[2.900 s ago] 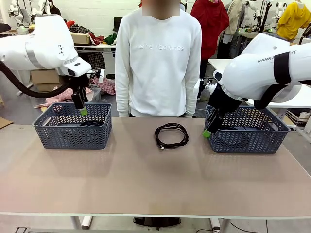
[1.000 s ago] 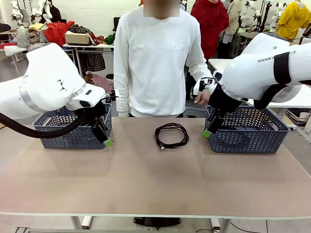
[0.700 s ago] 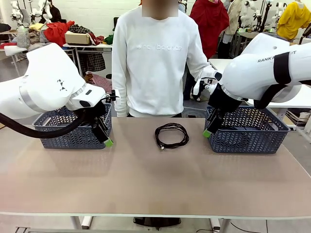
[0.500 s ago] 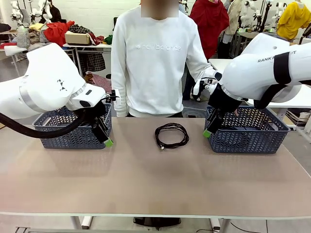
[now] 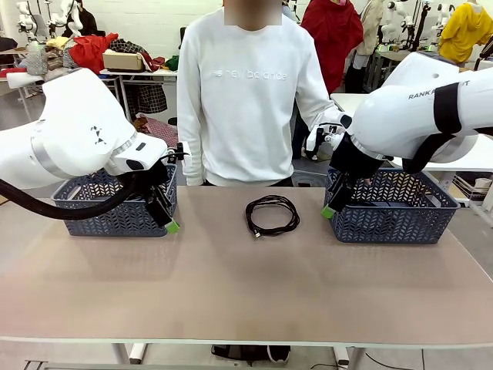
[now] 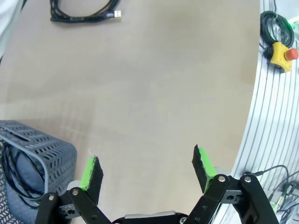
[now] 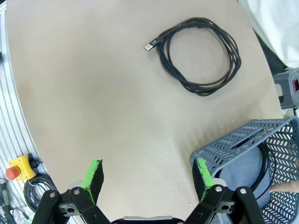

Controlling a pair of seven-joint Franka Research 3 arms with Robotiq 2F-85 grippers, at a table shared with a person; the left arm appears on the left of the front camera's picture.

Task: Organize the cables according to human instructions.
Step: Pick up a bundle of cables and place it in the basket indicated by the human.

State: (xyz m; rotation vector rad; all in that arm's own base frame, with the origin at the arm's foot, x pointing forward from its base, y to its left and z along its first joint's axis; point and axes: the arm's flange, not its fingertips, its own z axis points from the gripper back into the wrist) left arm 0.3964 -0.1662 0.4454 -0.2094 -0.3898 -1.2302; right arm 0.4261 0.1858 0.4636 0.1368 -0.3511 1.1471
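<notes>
One coiled black USB cable [image 5: 272,214] lies flat on the tabletop [image 5: 231,293] midway between two grey perforated baskets, nearer the far edge — clear of both. Left basket [image 5: 104,206] holds a coiled cable [image 6: 14,179]; right basket [image 5: 400,208] holds another [image 7: 261,172]. Left gripper [image 5: 167,220] hovers at the left basket's inner corner, fingers spread wide, holding nothing. Right gripper [image 5: 330,208] hangs at the right basket's near corner, fingers likewise wide and empty. The person [image 5: 250,92] stands at the far edge.
</notes>
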